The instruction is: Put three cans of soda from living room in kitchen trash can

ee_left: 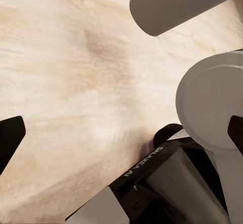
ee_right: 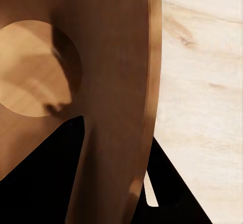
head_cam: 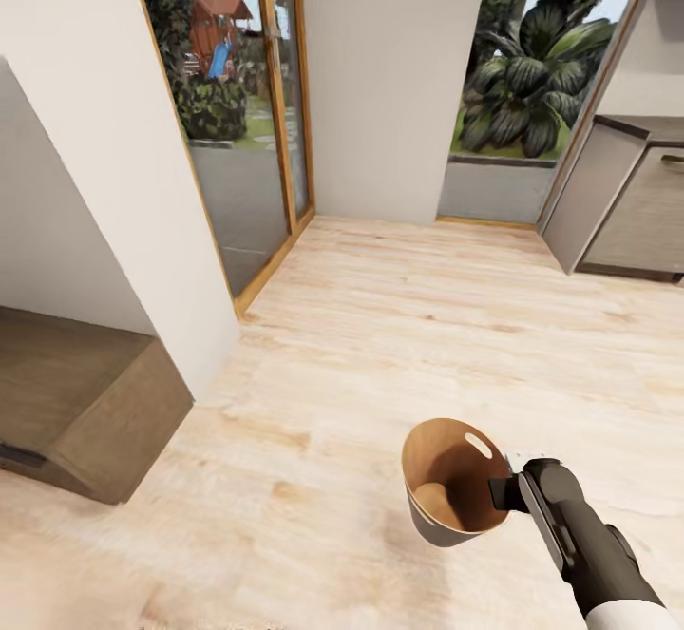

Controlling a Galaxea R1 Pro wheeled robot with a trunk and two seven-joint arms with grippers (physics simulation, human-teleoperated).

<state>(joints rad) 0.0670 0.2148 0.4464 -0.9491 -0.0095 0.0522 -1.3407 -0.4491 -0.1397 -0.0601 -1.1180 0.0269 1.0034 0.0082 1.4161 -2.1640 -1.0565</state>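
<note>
The tash can [head_cam: 451, 487], brown inside and grey-white outside with an oval hand-hole near its rim, hangs tilted above the pale plank floor at the lower right of the head view. My right gripper [head_cam: 508, 494] is shut on its rim, one finger inside and one outside. In the right wrist view the brown wall of the tash can [ee_right: 116, 57] runs between the dark fingers [ee_right: 172, 188], and its round bottom is bare. My left gripper [ee_left: 124, 133] is open over the floor with nothing between its fingertips [ee_left: 11, 135]. The soda cans are out of view.
Grey kitchen cabinets [head_cam: 622, 202] under a dark countertop [head_cam: 646, 124] stand at the right. Glass doors [head_cam: 252, 126] and a white wall [head_cam: 104, 183] lie ahead on the left, with a low wooden cabinet [head_cam: 85, 402] beneath. Wood floor [head_cam: 427, 326] stretches ahead.
</note>
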